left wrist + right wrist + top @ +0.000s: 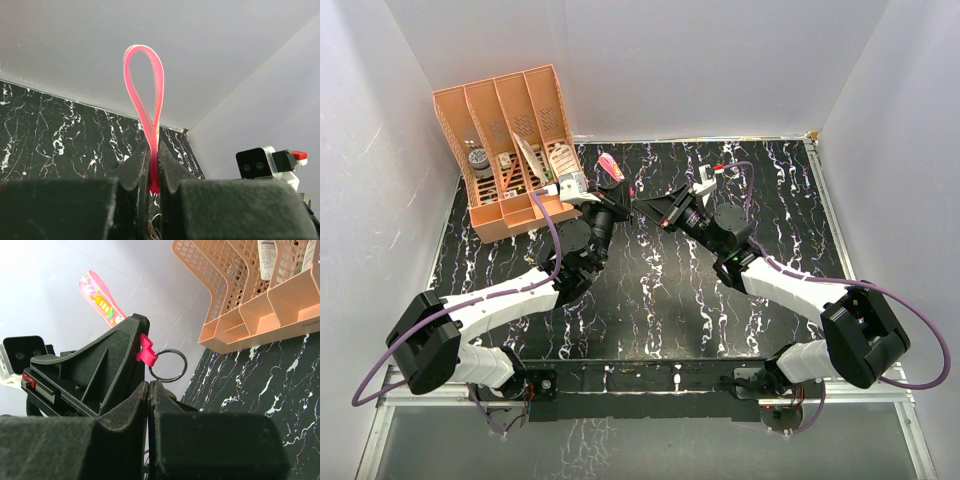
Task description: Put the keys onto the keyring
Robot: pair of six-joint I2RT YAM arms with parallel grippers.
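My left gripper (154, 146) is shut on the magenta-pink keyring strap (145, 85), whose loop stands up above the jaws. In the top view the strap (610, 165) sticks out past the left gripper (616, 193) near the table's back. In the right wrist view the strap's round dark ring (167, 365) hangs from a pink clasp (145, 351) at the left gripper's tip. My right gripper (151, 383) is shut, its tips just under the ring and touching or almost touching it. No key shows; it is hidden or out of view.
A peach slotted organizer (515, 150) with small items stands at the back left, close behind the left gripper; it also shows in the right wrist view (260, 295). White walls enclose the black marbled table (660, 290). The two grippers meet tip to tip above the table's back middle.
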